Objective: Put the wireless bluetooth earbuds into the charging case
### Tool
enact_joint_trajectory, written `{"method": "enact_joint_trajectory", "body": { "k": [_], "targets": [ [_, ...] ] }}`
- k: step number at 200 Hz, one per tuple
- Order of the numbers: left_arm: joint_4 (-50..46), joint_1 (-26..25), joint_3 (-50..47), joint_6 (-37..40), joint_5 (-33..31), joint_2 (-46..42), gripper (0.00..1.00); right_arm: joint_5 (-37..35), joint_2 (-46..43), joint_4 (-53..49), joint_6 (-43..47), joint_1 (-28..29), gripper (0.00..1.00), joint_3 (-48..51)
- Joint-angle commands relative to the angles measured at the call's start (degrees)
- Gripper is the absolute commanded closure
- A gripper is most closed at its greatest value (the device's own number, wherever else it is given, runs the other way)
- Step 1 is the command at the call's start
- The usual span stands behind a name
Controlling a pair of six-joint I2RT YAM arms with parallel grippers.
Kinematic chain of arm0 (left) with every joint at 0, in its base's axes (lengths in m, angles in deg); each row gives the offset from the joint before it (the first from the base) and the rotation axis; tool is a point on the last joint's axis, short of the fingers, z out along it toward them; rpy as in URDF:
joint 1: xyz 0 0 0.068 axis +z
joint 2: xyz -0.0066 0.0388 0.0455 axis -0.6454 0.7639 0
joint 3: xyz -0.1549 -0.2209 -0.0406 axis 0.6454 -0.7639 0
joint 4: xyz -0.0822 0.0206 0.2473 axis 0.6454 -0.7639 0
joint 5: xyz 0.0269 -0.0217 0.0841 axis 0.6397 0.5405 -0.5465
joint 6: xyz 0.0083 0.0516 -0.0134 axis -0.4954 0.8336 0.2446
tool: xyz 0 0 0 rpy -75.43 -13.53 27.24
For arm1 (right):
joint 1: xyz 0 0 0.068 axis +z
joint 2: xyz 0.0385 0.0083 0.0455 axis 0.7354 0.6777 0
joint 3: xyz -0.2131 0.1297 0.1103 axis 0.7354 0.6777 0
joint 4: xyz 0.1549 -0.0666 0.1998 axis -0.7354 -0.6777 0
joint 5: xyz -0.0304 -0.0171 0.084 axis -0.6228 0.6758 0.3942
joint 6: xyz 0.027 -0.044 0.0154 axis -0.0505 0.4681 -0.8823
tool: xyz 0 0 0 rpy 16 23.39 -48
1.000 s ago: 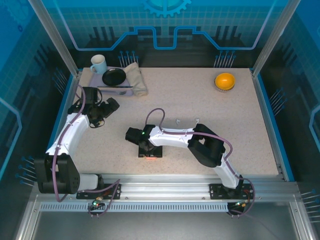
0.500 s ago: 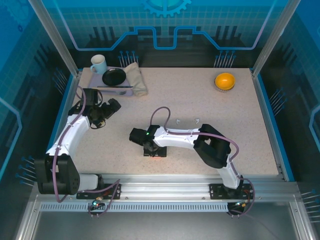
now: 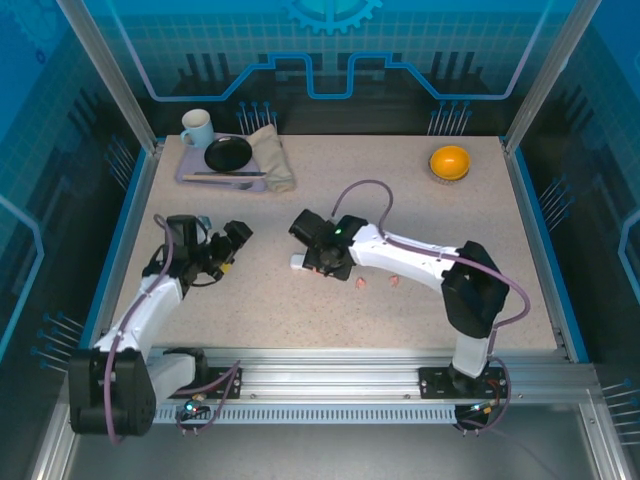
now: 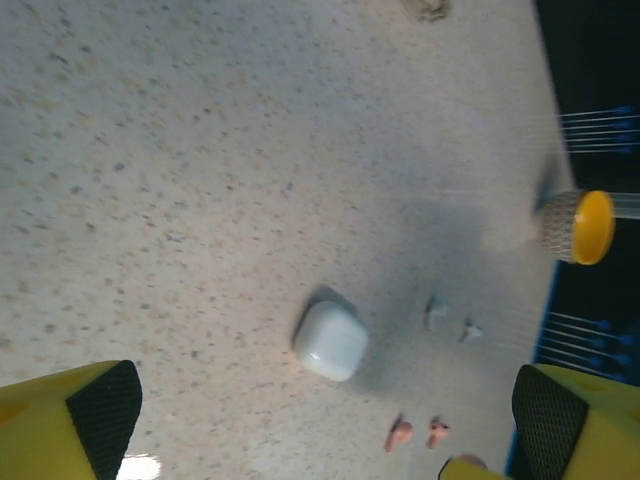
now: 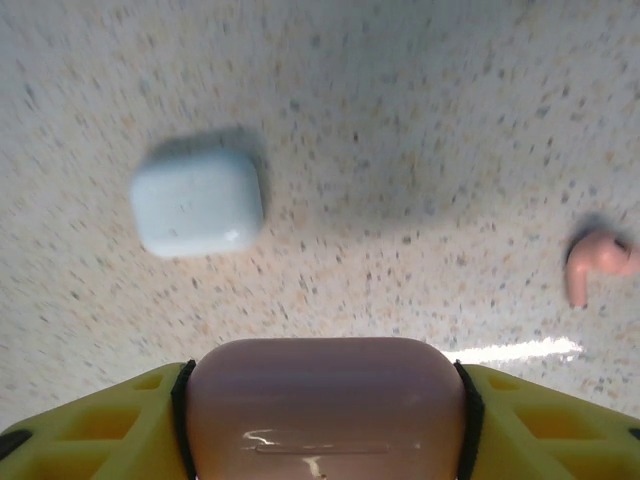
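Right claw (image 5: 325, 425) clamps pink case (image 5: 325, 385) – likely staging step, buds (image 3: 360, 283) loose on desk (image 3: 450, 220) – next needs case opened; left claw (image 4: 325, 420) wide.

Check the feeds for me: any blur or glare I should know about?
Top external: sharp, evenly lit. Left wrist: soft throughout, the white case smeared, a glare patch at the bottom edge. Right wrist: white case blurred, salmon case crisper, a bright glare streak on the table.

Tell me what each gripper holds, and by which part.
Right gripper clamps the pink case by its opposite sides; left gripper is open, holding nothing.
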Motion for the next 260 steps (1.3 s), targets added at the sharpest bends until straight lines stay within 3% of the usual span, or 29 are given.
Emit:
{"method": "enact_joint_trajectory", "body": {
  "k": [1, 63, 128, 171, 260],
  "targets": [
    [11.88, -2.47, -5.59, -6.22, 3.43, -5.51, 0.01, 1.36, -2.77, 2.98, -0.59, -2.91, 0.43, 1.36],
    [29.9, -16.55, -19.02, -8.23, -6.84, -14.89, 0.01, 9.36, -5.52, 9.53, -2.9, -9.45, 0.43, 3.6],
    [36.34, -28.64, -18.89, -1.28, -14.98, -9.36, 0.06, 17.17, -2.73, 15.72, -8.71, -10.37, 0.43, 3.5],
    [40.13, -31.17, -17.45, 0.52, -18.34, -4.1, 0.09, 19.79, -1.67, 17.92, -11.76, -10.33, 0.43, 3.18],
    [46.66, -33.12, -10.6, 2.06, -17.9, 7.53, 0.22, 20.32, -1.17, 17.98, -14.09, -9.62, 0.43, 1.91]
  ]
}}
